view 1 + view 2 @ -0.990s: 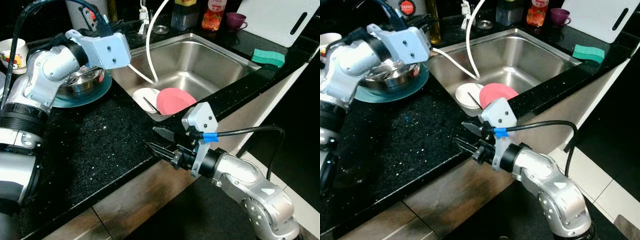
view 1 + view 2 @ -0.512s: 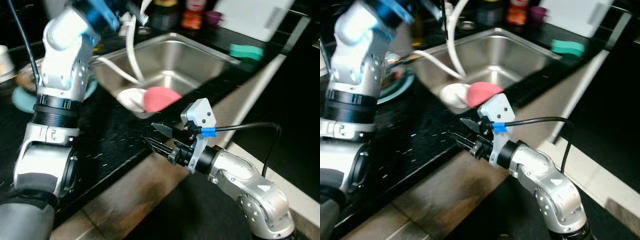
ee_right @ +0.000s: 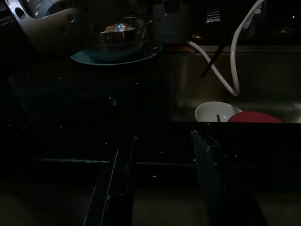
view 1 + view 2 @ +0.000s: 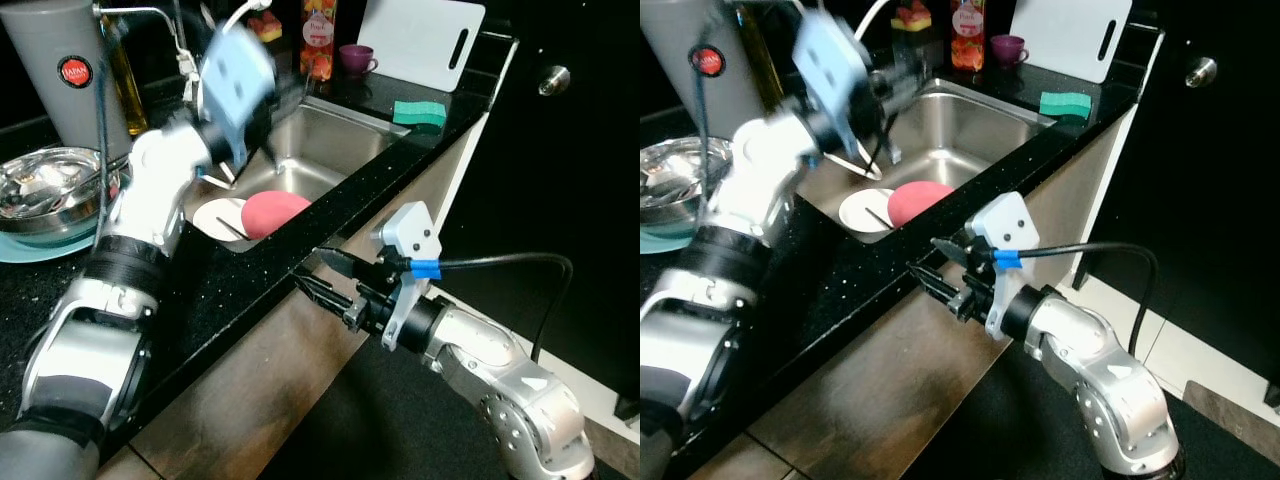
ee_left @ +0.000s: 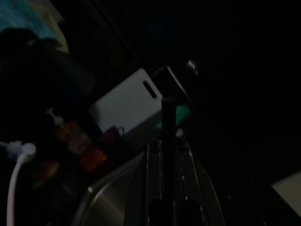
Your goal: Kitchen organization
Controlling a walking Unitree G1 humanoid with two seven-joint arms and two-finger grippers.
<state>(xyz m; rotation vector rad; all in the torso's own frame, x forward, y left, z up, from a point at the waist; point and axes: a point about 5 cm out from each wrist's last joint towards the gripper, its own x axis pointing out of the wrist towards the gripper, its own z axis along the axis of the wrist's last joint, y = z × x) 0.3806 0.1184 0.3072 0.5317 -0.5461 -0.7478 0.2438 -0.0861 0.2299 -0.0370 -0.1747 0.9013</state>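
Observation:
A pink plate (image 4: 272,212) leans against a white bowl (image 4: 222,217) holding a dark utensil, at the near corner of the steel sink (image 4: 340,135). My left gripper (image 4: 876,152) is raised over the sink's left side, blurred; in the left wrist view its fingers (image 5: 168,122) hold a dark utensil handle, which reads as one black bar. In front of the black counter's edge, below the plate, my right gripper (image 4: 322,277) stands open and empty, its fingers (image 3: 117,179) pointing at the counter front. A steel bowl (image 4: 45,185) rests on a teal plate (image 4: 30,245) at the left.
At the back stand a green sponge (image 4: 418,113), a white cutting board (image 4: 420,40), a purple cup (image 4: 357,58), a red bottle (image 4: 318,40) and a grey canister (image 4: 65,70). A white hose (image 3: 221,70) hangs into the sink. A dark door with a knob (image 4: 553,78) is on the right.
The camera has swung to the right. My left arm has left the steel bowl and moved over the sink. The right gripper keeps its open pose at the counter edge.

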